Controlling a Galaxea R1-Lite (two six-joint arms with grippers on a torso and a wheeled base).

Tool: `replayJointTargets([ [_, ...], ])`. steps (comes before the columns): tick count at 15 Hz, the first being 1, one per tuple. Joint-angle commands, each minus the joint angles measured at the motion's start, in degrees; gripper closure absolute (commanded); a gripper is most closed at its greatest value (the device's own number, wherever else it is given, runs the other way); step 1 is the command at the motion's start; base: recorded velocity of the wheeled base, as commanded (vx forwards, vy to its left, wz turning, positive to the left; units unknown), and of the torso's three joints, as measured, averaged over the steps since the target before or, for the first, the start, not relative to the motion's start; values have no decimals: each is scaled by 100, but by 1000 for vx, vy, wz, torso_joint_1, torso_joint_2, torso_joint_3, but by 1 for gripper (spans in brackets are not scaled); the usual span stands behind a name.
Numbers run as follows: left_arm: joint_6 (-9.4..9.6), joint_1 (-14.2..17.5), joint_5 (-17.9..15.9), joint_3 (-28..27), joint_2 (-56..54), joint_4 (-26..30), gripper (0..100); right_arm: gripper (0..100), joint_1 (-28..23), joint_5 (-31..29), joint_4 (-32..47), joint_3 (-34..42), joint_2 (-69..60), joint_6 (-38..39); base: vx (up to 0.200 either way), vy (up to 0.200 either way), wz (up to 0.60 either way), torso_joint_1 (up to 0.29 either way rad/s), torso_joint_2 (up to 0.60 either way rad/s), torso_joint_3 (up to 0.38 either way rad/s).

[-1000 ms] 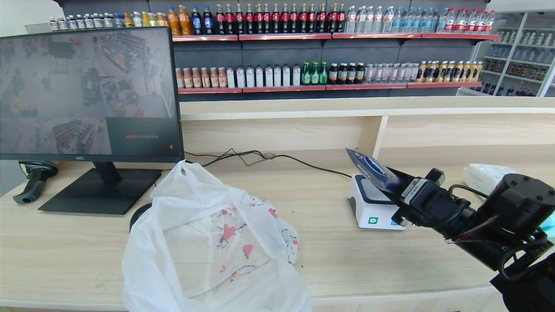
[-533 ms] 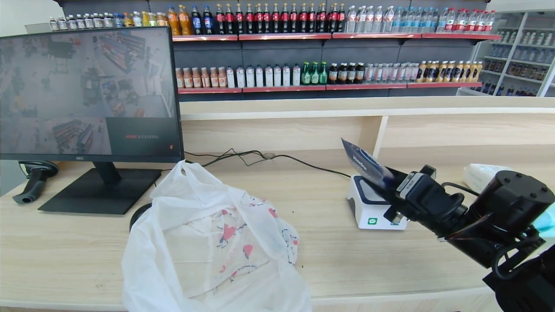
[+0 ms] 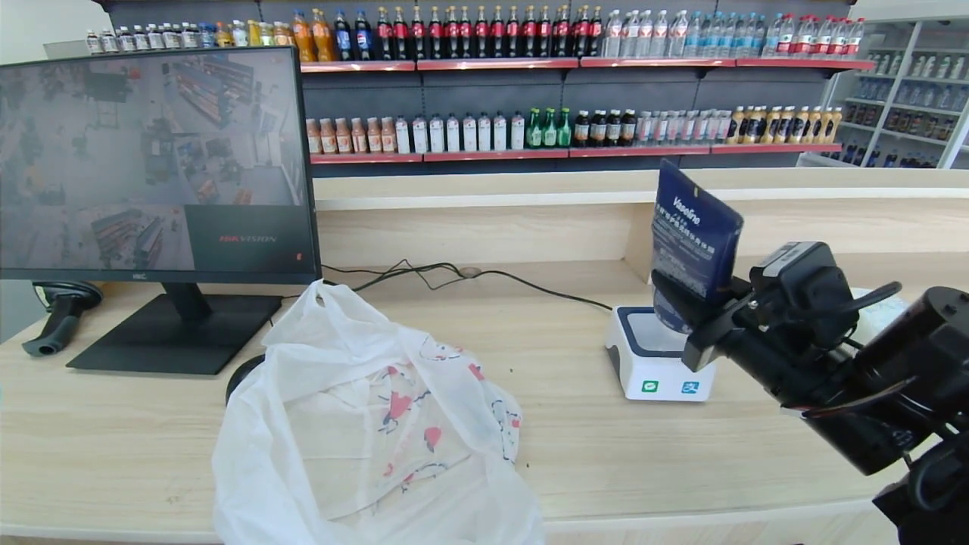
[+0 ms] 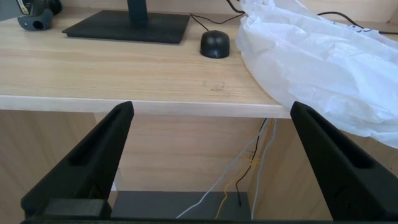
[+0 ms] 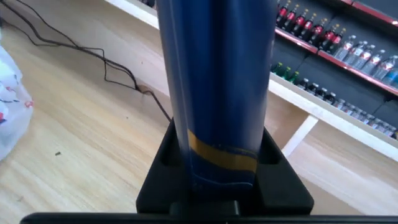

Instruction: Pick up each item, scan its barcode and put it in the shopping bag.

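Pouch (image 3: pixel 696 227) stands tall, gripped by the right hand (image 3: pixel 690 303) over the scanner (image 3: pixel 643 367); the shopping bag (image 3: pixel 363 424) lies lower left.

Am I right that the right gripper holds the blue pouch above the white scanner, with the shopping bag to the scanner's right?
No: the shopping bag sits to the left of the white scanner, as the head view shows. The right gripper does hold the blue pouch above it.
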Motion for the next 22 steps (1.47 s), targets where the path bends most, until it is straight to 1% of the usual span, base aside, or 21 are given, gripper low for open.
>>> replayJointTargets([
  [1, -3, 0, -2, 0, -2, -4, 0, 100, 87, -111, -6, -31, -310, 205, 0, 0, 0, 0, 0, 0],
  [3, -3, 0, -2, 0, -2, 5, 0, 100, 123, -243, -6, 4, -407, 469, 0, 0, 0, 0, 0, 0],
  [5, -3, 0, -2, 0, -2, -4, 0, 100, 175, -418, 56, -172, -469, 689, 0, 0, 0, 0, 0, 0],
  [6, -3, 0, -2, 0, -2, -4, 0, 100, 237, -454, 65, -269, -425, 996, 0, 0, 0, 0, 0, 0],
  [7, -3, 0, -2, 0, -2, -4, 0, 100, 246, -471, 56, -242, -381, 1146, 0, 0, 0, 0, 0, 0],
  [9, -3, 0, -2, 0, -2, -4, 0, 100, 246, -585, 12, -14, -363, 1963, 0, 0, 0, 0, 0, 0],
  [11, 6, -9, -2, 0, -2, -4, 0, 100, 219, -779, -6, 21, -337, 2139, 0, 0, 0, 0, 0, 0],
  [12, 6, -9, -2, 0, -2, -4, 0, 100, 246, -849, -6, 4, -302, 2165, -200, 0, 0, 2, -7, 7],
  [14, 15, -9, -2, 0, -2, -4, 0, 100, 254, -893, -6, 4, -275, 2174, -200, 0, 0, 7, 10, 0],
  [16, 15, -9, -2, 0, -2, -4, 0, 100, 228, -902, -6, 83, -337, 2245, 0, 0, 0, 0, 0, 0],
  [18, 59, -9, -11, 0, -2, 5, 0, 100, -44, -902, -6, 180, -442, 2403, 0, 0, 0, 0, 0, 0],
  [19, 50, -9, -2, 0, -2, 5, 0, 100, -308, -875, -6, 250, -460, 2508, 0, 0, 0, 0, 0, 0],
  [20, 50, -9, -2, 0, -2, 5, 0, 100, -449, -840, -6, 259, -469, 2631, 0, 0, 0, 0, 0, 0],
  [22, 50, -9, -2, 0, -2, 5, 0, 100, -440, -840, -6, 285, -442, 2658, 0, 0, 0, 0, 0, 0],
])
